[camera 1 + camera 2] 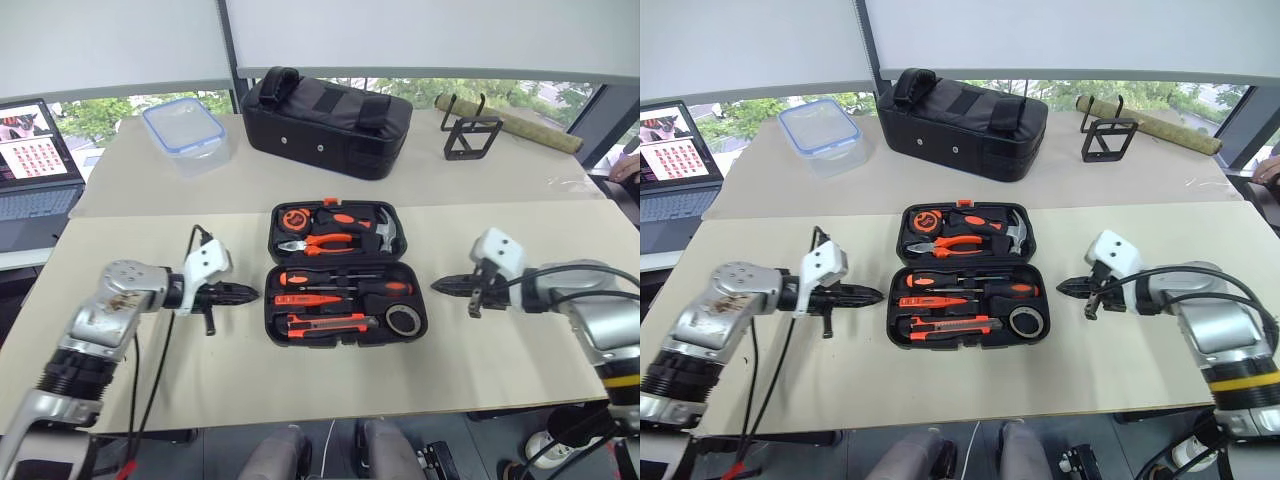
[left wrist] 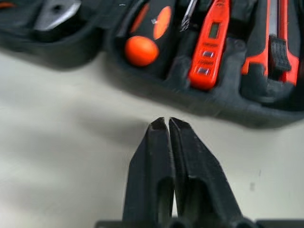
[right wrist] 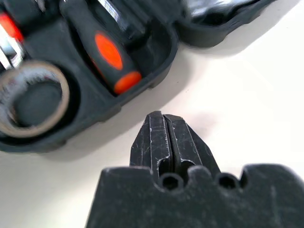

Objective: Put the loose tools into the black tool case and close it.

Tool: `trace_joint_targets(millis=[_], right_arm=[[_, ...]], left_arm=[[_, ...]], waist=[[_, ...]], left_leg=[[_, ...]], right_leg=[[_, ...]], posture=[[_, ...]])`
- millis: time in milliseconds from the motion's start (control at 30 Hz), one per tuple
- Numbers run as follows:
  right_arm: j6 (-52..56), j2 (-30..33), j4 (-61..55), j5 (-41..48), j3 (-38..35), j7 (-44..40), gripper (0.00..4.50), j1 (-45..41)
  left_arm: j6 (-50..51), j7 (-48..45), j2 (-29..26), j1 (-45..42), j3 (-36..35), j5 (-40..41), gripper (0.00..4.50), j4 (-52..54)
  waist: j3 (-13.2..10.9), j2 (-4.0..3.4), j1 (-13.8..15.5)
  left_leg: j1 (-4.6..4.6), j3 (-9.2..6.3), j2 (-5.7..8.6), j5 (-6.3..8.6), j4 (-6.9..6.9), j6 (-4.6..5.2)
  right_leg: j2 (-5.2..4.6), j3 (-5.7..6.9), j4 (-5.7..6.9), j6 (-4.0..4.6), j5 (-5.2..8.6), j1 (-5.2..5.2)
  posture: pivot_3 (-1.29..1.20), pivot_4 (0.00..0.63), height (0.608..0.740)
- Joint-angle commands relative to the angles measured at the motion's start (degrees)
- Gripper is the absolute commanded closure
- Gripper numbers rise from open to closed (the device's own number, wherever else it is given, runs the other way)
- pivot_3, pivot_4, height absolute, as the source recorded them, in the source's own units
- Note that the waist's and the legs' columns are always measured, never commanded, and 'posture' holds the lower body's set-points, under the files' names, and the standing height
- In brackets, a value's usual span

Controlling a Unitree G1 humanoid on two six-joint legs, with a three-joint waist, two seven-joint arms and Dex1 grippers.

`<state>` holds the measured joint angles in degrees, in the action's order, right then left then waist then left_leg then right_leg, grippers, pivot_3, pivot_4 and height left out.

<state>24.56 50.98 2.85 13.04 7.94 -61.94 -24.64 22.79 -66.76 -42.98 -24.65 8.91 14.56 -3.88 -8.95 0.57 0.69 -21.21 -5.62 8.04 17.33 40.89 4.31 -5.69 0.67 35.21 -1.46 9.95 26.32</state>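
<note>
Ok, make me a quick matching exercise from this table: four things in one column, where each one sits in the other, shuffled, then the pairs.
Things:
1. small grey tape roll
2. clear plastic box with blue rim
3. large black fabric bag
4. left gripper

Places:
A. far table, beyond the open black tool case
B. shut, beside the case
C. in the case's near half
D. far table, near the laptop

Pairs: 1-C, 2-D, 3-A, 4-B

Silver-grey arms, black cables, white wrist housings; black pointed end effector (image 1: 245, 293) fingers, scuffed.
</note>
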Motion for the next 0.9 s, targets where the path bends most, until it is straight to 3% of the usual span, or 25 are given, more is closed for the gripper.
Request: trace_joint_targets(millis=[33,233,400,600,767,900], right_arm=[[-6.9,-0.1,-0.4,-2.8,2.0,-3.3,4.5,-1.6],[-7.2,2.7,-10.3,0.5,0.9,-8.9,4.5,5.6],[-4.1,3.8,-17.3,1.8,-2.2,-7.0,4.5,11.6],[-2.8,3.8,-19.5,1.0,-5.6,-3.5,4.5,17.7],[-3.9,5.9,-18.2,-0.2,-10.1,-2.2,4.5,22.6],[-1.2,5.9,-14.0,0.5,-13.1,-0.1,4.5,19.3]], left_arm=[[3.0,-3.0,0.7,0.0,0.6,3.5,4.36,5.8],[0.2,-5.0,-0.7,3.4,2.3,1.4,4.36,7.3],[1.2,-6.7,-2.2,6.0,2.1,2.3,4.36,10.7],[-0.1,-5.1,-3.2,7.8,0.9,0.2,4.36,8.6],[-3.2,-4.5,-7.5,10.3,-1.9,-2.0,4.36,5.3],[1.9,-1.2,-8.9,6.8,-5.5,-0.8,4.36,-1.3]], waist=[[0.0,0.0,0.1],[0.0,-0.01,0.0],[0.0,-0.02,-0.1],[0.0,-0.03,0.0],[0.0,-0.05,0.0],[0.0,-0.1,-0.1]], left_leg=[[-0.01,0.0,0.0,0.0,0.0,0.0],[-0.02,-0.04,0.0,0.0,-0.02,0.0],[-0.03,-0.03,-0.03,0.01,-0.06,-0.01],[0.01,-0.03,-0.04,0.01,-0.05,-0.01],[0.04,-0.03,-0.04,0.01,-0.05,-0.01],[0.14,0.0,-0.04,0.02,-0.07,-0.05]], right_leg=[[-0.01,-0.01,0.02,0.0,0.0,0.02],[0.02,0.01,-0.06,-0.01,0.0,0.02],[0.04,-0.02,-0.06,0.0,0.01,0.06],[0.04,-0.03,-0.06,0.0,0.01,0.0],[0.04,-0.02,-0.07,0.0,0.01,-0.03],[0.1,-0.01,-0.05,0.01,0.01,-0.07]], posture=[[0.0,0.15,0.716],[0.0,0.15,0.716],[0.0,0.15,0.716],[0.0,0.15,0.716],[0.0,0.15,0.716],[0.0,0.15,0.716]])
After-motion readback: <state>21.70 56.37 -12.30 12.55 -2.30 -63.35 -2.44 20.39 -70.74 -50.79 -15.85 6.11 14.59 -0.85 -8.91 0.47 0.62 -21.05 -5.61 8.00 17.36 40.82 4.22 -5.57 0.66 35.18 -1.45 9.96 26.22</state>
